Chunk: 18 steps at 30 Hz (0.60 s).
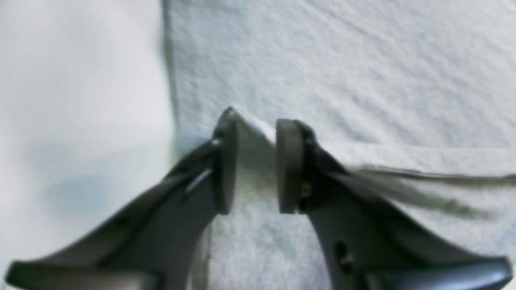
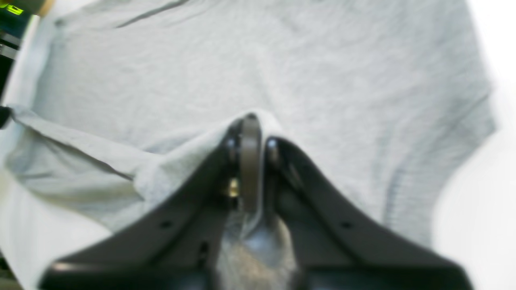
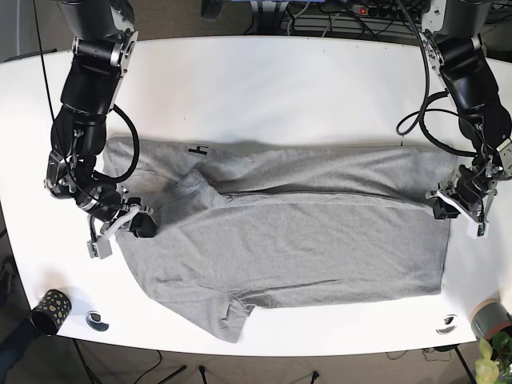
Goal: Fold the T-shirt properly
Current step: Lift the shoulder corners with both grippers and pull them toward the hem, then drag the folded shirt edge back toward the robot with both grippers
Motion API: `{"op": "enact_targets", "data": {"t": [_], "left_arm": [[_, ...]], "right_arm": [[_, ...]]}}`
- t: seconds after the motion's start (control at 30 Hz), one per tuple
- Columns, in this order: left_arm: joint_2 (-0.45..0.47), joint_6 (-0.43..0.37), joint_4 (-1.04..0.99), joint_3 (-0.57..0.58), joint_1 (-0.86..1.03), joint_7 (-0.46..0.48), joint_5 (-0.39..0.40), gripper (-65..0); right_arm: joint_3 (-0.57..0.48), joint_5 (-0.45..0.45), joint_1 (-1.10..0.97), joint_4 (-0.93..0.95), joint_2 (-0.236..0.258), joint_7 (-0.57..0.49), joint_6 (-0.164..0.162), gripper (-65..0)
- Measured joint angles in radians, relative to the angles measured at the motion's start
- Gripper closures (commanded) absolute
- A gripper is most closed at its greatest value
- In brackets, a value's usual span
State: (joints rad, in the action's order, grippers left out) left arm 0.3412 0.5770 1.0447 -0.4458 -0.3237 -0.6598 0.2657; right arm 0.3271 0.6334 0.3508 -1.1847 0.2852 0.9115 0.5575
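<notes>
A grey T-shirt [image 3: 296,240] lies spread across the white table [image 3: 264,88], its upper part folded over along a lengthwise crease. My right gripper [image 3: 144,226] is at the shirt's left edge in the base view. In the right wrist view it [image 2: 250,133] is shut on a pinched fold of the shirt [image 2: 282,60], lifted slightly. My left gripper [image 3: 446,210] is at the shirt's right edge. In the left wrist view it [image 1: 256,161] is open, with a raised fold of the shirt [image 1: 342,72] between the jaws.
A dark patterned cup [image 3: 50,308] and a small round object [image 3: 98,321] sit at the table's front left. Another round object [image 3: 446,323], a grey cup [image 3: 484,317] and a plant [image 3: 490,360] are at the front right. Cables [image 3: 352,16] run behind the table.
</notes>
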Motion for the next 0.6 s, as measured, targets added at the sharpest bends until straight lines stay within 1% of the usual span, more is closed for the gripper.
{"op": "enact_targets", "data": {"t": [0.03,0.1,0.13,0.2,0.23,0.27,0.4,0.47,0.6], "left_arm": [[0.001,0.0,0.0,0.0,-0.002,0.004,-0.006,-26.5],[0.004,-0.001,-0.003,0.0,-0.008,0.006,-0.011,-33.9],[0.004,-0.001,-0.003,0.0,-0.011,0.019,-0.011,-36.9],[0.006,0.0,-0.003,0.0,-0.015,0.03,-0.01,-41.3],[0.01,0.0,-0.003,0.002,-0.017,0.029,-0.007,-42.2],[0.016,0.0,-0.003,0.002,-0.017,0.029,-0.003,-42.2],[0.039,0.0,-0.003,0.0,-0.016,0.029,-0.004,-42.4],[0.05,-0.001,0.006,0.002,-0.006,0.024,-0.005,-42.5],[0.074,0.0,0.064,0.001,0.066,0.034,0.008,-42.4]], "right_arm": [[0.001,-0.002,0.001,0.0,0.002,-0.003,0.0,-23.5],[0.004,-0.006,0.0,0.0,0.004,-0.003,-0.001,-35.2],[0.005,-0.009,-0.002,0.0,0.004,-0.003,-0.004,-39.6],[0.005,-0.009,-0.006,0.0,0.006,-0.002,-0.003,-47.7],[0.005,-0.006,-0.008,0.0,0.011,0.0,-0.002,-49.8],[0.005,-0.005,-0.01,0.0,0.016,0.001,-0.003,-51.0],[0.034,-0.001,-0.045,-0.011,0.04,-0.003,-0.003,-50.1],[0.066,-0.007,-0.091,-0.051,0.055,0.0,-0.003,-50.3],[0.089,-0.021,-0.198,-0.163,0.086,0.002,-0.005,-50.3]]}}
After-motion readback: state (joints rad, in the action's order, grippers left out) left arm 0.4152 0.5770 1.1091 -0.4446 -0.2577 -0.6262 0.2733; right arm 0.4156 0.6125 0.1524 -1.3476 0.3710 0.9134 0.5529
